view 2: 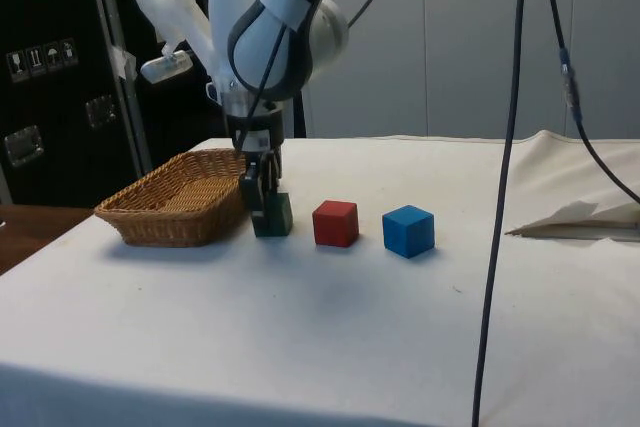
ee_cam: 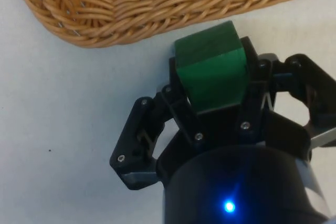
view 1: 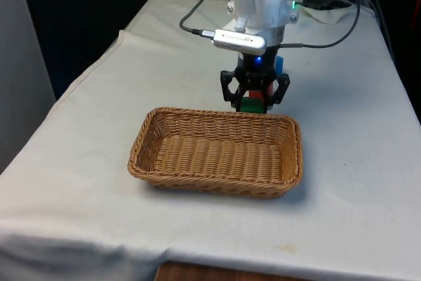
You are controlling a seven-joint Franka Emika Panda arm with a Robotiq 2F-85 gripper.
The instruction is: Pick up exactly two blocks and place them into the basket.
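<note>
A green block sits between the fingers of my gripper, which is shut on it, both fingers pressing its sides. In the side view the green block is down at the cloth, just beside the end wall of the wicker basket, with the gripper reaching straight down onto it. A red block and a blue block stand in a row beyond it. From the front, the green block peeks out under the gripper, right behind the basket. The basket holds nothing.
Black cables hang down at the robot's side, one crossing the side view. The white cloth lies flat around the basket, with a fold near the table's far side.
</note>
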